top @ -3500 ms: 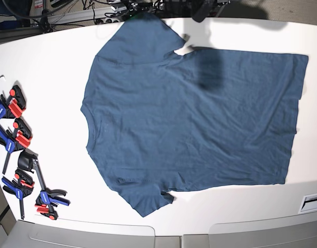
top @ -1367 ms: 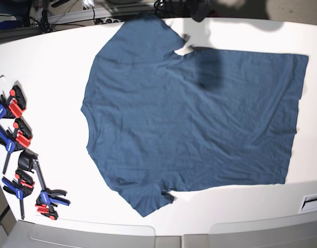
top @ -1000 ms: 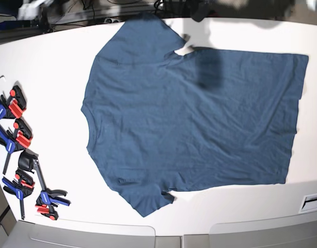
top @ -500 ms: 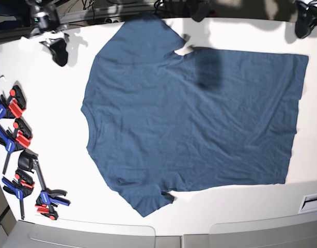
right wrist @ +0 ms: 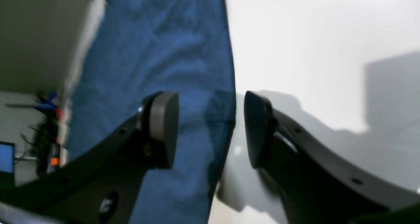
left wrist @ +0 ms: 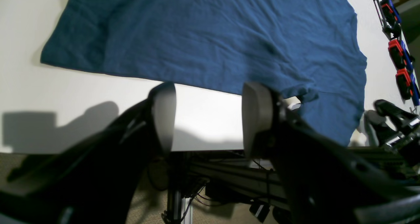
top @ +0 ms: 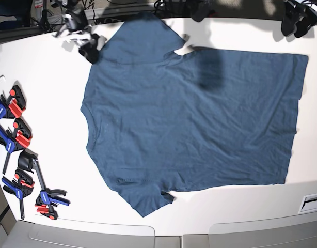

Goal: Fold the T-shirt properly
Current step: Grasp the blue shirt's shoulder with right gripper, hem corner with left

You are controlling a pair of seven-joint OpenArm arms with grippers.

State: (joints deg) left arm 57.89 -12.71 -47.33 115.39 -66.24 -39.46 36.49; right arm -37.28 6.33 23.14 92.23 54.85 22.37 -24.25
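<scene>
T-shirt [top: 194, 121]: dark navy, short-sleeved, spread flat and unfolded on the white table [top: 55, 93]. In the base view the neck opening faces the picture's left, the hem runs down the right side, one sleeve points to the top edge and the other to the bottom edge. Light wrinkles across the body; a darker shadow patch lies on the cloth near the upper sleeve. The lower sleeve has a small tuck at the armpit.

Right gripper [top: 90, 49]: at the top left of the base view, above the table, just beside the upper sleeve and shoulder. Right wrist view: jaws apart, nothing between the pads; a straight edge of the T-shirt [right wrist: 157, 53] runs under the gap, cloth below one pad [right wrist: 164, 125], bare table below the other. Whether the pads touch the cloth cannot be told.

Left gripper [top: 295, 21]: at the top right of the base view, beyond the hem corner. Left wrist view: left gripper [left wrist: 208, 119] has jaws apart and empty, hanging over the table edge near the T-shirt [left wrist: 203, 37] without touching it.

Red-blue-black clamps [top: 16, 150]: a loose group along the table's left edge in the base view, well apart from the shirt.
</scene>
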